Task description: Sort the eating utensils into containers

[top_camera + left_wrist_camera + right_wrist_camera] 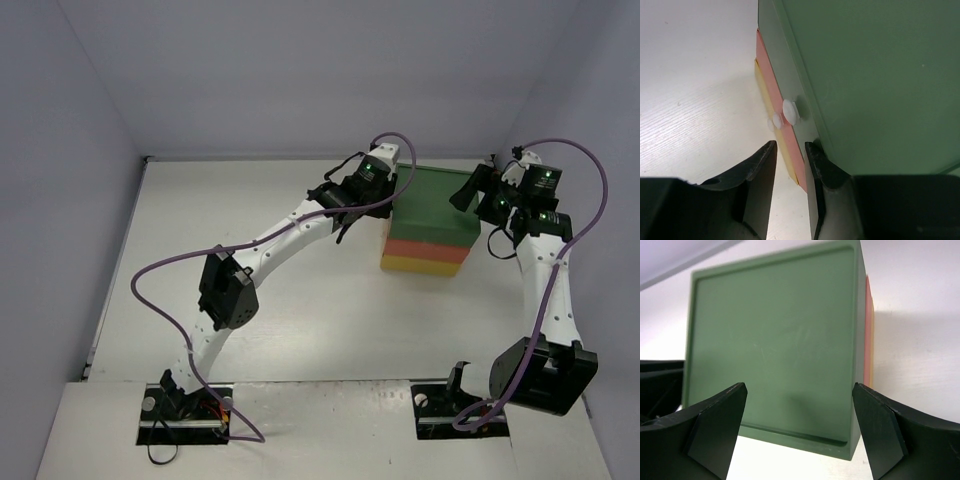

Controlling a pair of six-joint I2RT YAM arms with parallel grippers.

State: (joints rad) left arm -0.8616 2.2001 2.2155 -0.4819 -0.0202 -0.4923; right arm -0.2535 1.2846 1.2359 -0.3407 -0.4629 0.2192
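Only the left wrist view shows white knobs point(790, 111) on the containers point(865, 75); left fingers point(760, 172) narrowly apart, right fingers point(715, 425) spread wide

**Your two arms: white links, black joints**
You'll see the left arm point(290, 232) and right arm point(550, 300) each carry a purple cable point(133, 285), with green lights point(370, 165) at the wrists, black wedge-shaped claw fingers point(715, 435) and black base plates point(185, 418).
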